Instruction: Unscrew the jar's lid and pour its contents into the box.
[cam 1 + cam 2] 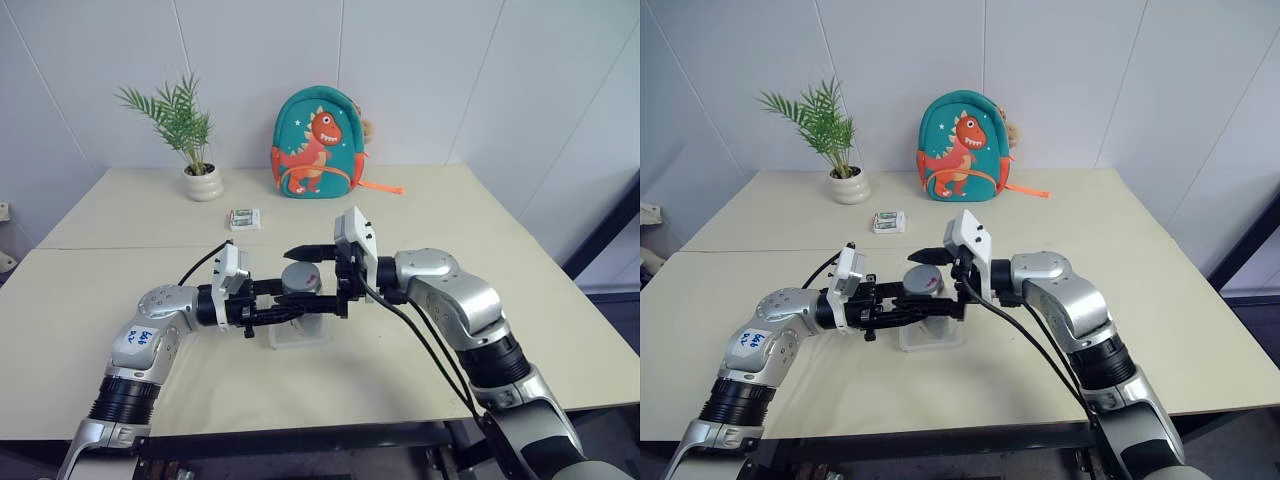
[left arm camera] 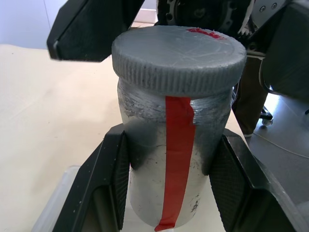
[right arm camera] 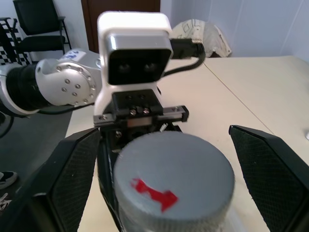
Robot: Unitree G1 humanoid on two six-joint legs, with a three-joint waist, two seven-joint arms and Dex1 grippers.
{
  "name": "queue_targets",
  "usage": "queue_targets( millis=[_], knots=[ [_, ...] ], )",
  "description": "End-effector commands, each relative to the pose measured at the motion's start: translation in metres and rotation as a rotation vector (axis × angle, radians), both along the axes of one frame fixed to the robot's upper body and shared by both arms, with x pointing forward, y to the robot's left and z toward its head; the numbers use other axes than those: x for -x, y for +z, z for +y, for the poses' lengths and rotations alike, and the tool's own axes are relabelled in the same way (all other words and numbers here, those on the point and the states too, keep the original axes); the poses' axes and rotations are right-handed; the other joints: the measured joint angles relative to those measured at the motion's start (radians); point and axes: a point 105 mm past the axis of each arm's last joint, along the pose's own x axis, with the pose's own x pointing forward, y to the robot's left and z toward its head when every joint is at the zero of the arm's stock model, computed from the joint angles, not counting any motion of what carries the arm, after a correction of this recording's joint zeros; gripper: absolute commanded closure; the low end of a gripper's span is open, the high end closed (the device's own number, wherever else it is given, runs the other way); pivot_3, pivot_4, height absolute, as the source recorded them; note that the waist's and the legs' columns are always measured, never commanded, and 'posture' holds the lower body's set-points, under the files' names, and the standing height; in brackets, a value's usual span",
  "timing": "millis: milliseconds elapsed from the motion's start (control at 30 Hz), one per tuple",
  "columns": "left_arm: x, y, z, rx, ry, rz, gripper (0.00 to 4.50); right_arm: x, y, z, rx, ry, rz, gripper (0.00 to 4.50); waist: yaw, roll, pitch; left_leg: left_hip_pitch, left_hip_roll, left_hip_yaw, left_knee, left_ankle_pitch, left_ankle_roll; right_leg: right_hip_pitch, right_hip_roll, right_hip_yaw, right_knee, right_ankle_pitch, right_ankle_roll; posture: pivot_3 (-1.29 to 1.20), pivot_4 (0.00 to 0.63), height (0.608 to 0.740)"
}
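Note:
The silvery-grey jar [image 2: 169, 159], with a red tape strip down its side, stands upright in the air above the clear plastic box [image 1: 298, 336]. My left gripper [image 1: 297, 306] is shut on the jar's body, one finger on each side. The grey ribbed lid [image 2: 178, 53] sits on the jar, marked with a red patch on top. My right gripper [image 3: 166, 159] comes in from the opposite side. It is open, with its fingers [image 3: 72, 169] flanking the lid and a gap on both sides. The contents are hidden inside the jar.
A white plant pot [image 1: 203, 183] with a small palm, a teal dinosaur backpack [image 1: 318, 142] and a small green-white packet [image 1: 245, 218] stand at the back of the beige table [image 1: 480, 230]. The table's front edge [image 1: 300, 428] runs just below both forearms.

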Motion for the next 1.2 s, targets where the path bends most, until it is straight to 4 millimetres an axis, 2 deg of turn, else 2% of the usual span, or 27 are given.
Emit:
queue_targets(
  millis=[33, 267, 500, 633, 767, 933, 1067, 1200],
  knots=[
    [0.003, 0.009, -0.003, 0.004, -0.023, -0.046, 2.54, -0.003, 0.016, -0.006, -0.031, -0.009, -0.056, 0.03, 0.000, 0.000, 0.000, 0.000, 0.000, 0.000, 0.000, 0.000, 0.000, 0.000, 0.000, 0.000, 0.000, 0.000, 0.000, 0.00, 0.150, 0.740],
    [0.003, 0.009, -0.002, 0.005, -0.019, -0.046, 2.54, -0.011, 0.021, -0.034, -0.034, -0.064, -0.058, 0.03, 0.001, 0.000, 0.000, 0.000, 0.000, 0.000, 0.000, 0.000, 0.000, 0.000, 0.000, 0.000, 0.000, 0.000, 0.000, 0.00, 0.150, 0.740],
    [0.003, 0.007, -0.002, 0.005, -0.018, -0.044, 2.54, -0.017, 0.019, -0.059, -0.022, -0.128, -0.048, 0.03, 0.001, 0.000, 0.000, 0.000, 0.000, 0.000, 0.000, 0.000, 0.000, 0.000, 0.000, 0.000, 0.000, 0.000, 0.000, 0.00, 0.150, 0.740],
    [0.004, 0.006, -0.001, 0.003, -0.019, -0.041, 2.54, -0.023, 0.015, -0.080, -0.005, -0.189, -0.028, 0.03, 0.003, 0.000, 0.000, 0.000, 0.000, 0.000, 0.000, 0.000, 0.000, 0.000, 0.000, 0.000, -0.001, 0.000, 0.000, 0.00, 0.150, 0.740],
    [0.004, 0.006, 0.000, 0.002, -0.018, -0.042, 2.54, -0.023, 0.014, -0.088, 0.001, -0.207, -0.021, 0.03, -0.003, 0.000, 0.000, 0.000, 0.000, 0.001, 0.000, 0.000, 0.000, 0.000, 0.000, 0.001, -0.001, 0.000, 0.000, 0.00, 0.150, 0.740],
    [0.004, 0.005, 0.001, -0.003, -0.016, -0.041, 2.54, -0.014, 0.017, -0.083, -0.003, -0.149, -0.021, 0.03, -0.001, 0.000, 0.000, 0.001, 0.000, 0.002, 0.000, 0.000, 0.000, 0.000, 0.000, 0.002, 0.000, 0.000, 0.000, 0.00, 0.150, 0.740],
    [0.003, 0.005, 0.001, -0.004, -0.014, -0.041, 2.54, 0.005, 0.025, -0.061, -0.036, -0.041, -0.021, 0.03, -0.003, 0.000, 0.000, 0.001, 0.000, 0.003, 0.000, 0.000, 0.000, 0.000, 0.000, 0.003, 0.000, 0.000, 0.001, 0.00, 0.150, 0.740],
    [0.003, 0.006, 0.000, -0.006, -0.015, -0.041, 2.54, 0.015, 0.027, -0.035, -0.046, 0.008, -0.027, 0.03, -0.002, 0.000, 0.000, 0.001, 0.000, 0.003, 0.000, 0.000, 0.000, 0.000, 0.001, 0.004, 0.000, 0.000, 0.001, 0.00, 0.150, 0.740]
  ],
)
